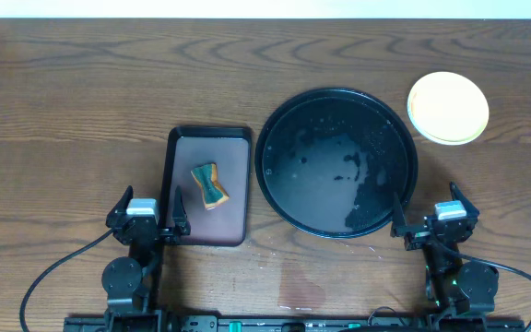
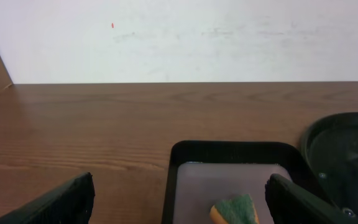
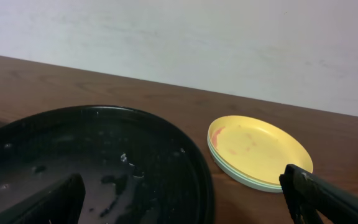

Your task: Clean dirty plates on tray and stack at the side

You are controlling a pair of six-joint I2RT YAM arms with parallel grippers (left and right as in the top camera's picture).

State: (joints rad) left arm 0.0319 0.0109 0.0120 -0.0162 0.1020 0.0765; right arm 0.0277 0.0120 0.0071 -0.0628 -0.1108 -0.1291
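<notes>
Black tray, glossy, water-speckled; pale yellow plate with a faint reddish smear; green-and-orange sponge; brown woodgrain table.

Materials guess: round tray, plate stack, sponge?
Round tray: glossy black, likely enamelled metal or hard plastic, going by sharp reflections and beading droplets. Plates: matte pastel with thin rims, probably melamine or plastic. Sponge: soft yellow-orange foam with a green scouring layer.
</notes>
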